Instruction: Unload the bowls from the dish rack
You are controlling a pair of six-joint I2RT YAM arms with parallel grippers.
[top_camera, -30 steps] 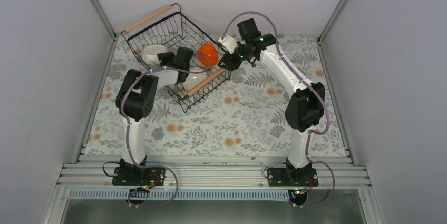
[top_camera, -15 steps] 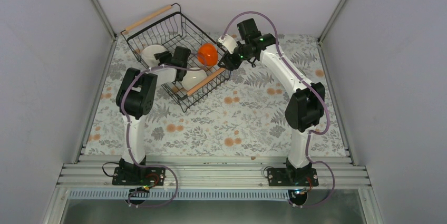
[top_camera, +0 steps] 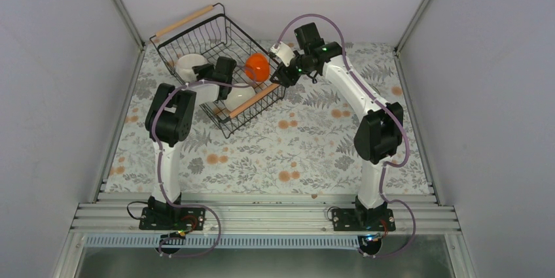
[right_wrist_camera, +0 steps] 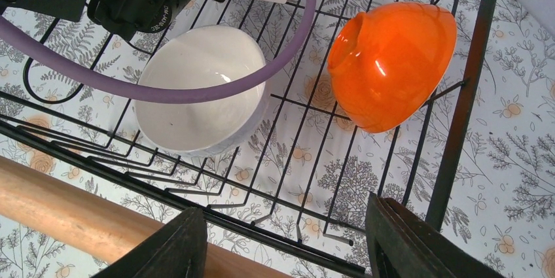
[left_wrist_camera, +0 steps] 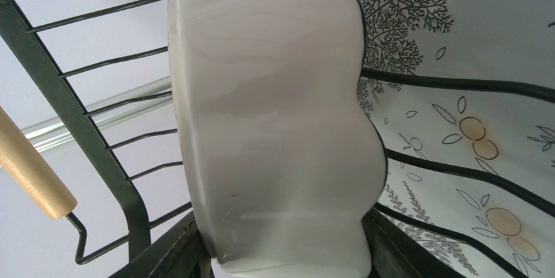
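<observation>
So, honest status check: we're basically at the start of this one. From above we count three bowls, and all three sit inside the dish rack (top_camera: 209, 33) at the far left of the table (top_camera: 314, 154). We can't spot a bowl set down on the flowery cloth outside it, so nothing counts as unloaded yet as far as we can see.

The good news is that number one looks to be in hand. The left gripper (left_wrist_camera: 288, 239) is reaching into the rack's left half, and its wrist view is filled by the scalloped white bowl (left_wrist_camera: 275, 114), seen edge-on. The bowl's wall runs down between the two fingers, and the jaws look clamped onto it from both sides. We can't tell whether it has lifted clear of the wires.

The right gripper (right_wrist_camera: 285, 225) hangs over the rack's near right corner. Its jaws stand apart, astride the rim wires next to the wooden handle (right_wrist_camera: 65, 206), and aren't closed on anything we can make out. Just past it the orange bowl (right_wrist_camera: 393, 62) lies tipped on its side against the wires, and the plain white bowl (right_wrist_camera: 190, 127) rests mouth-up beside it.

What's left, by our reckoning: carry the scalloped one out and set it on the table, then do the same for the orange and the plain white.
</observation>
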